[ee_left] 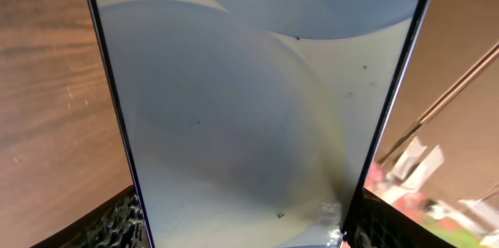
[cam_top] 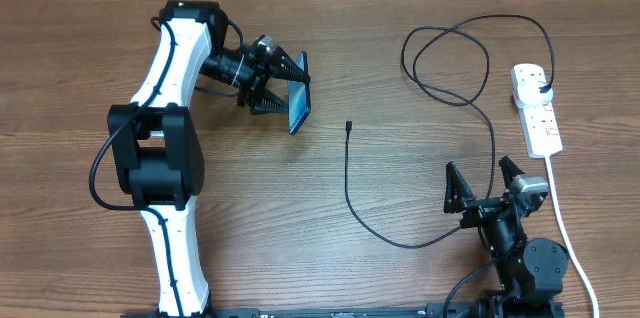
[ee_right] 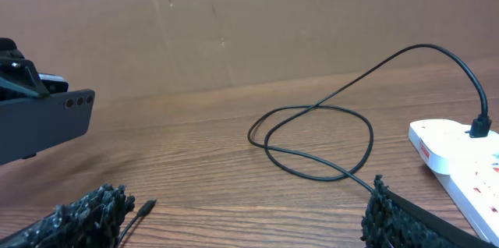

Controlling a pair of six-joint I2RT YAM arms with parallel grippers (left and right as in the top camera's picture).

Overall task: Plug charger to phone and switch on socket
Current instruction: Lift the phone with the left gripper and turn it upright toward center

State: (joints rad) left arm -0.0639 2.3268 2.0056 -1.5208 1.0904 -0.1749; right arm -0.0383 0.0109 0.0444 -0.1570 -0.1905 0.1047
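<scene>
My left gripper (cam_top: 283, 90) is shut on the phone (cam_top: 299, 106), holding it on edge above the table at upper left. In the left wrist view the light blue screen (ee_left: 257, 108) fills the frame between the fingers. The charger's black cable (cam_top: 352, 193) lies on the table, its connector tip (cam_top: 349, 125) right of the phone; the tip shows low left in the right wrist view (ee_right: 146, 206). The black plug (cam_top: 543, 88) sits in the white socket strip (cam_top: 536, 108) at the right. My right gripper (cam_top: 484, 184) is open and empty near the front, over the cable.
The socket's thick white cord (cam_top: 565, 233) runs down the right side toward the table's front edge. The cable makes a loop (cam_top: 445, 58) at the upper right. A brown cardboard wall (ee_right: 234, 22) stands behind the table.
</scene>
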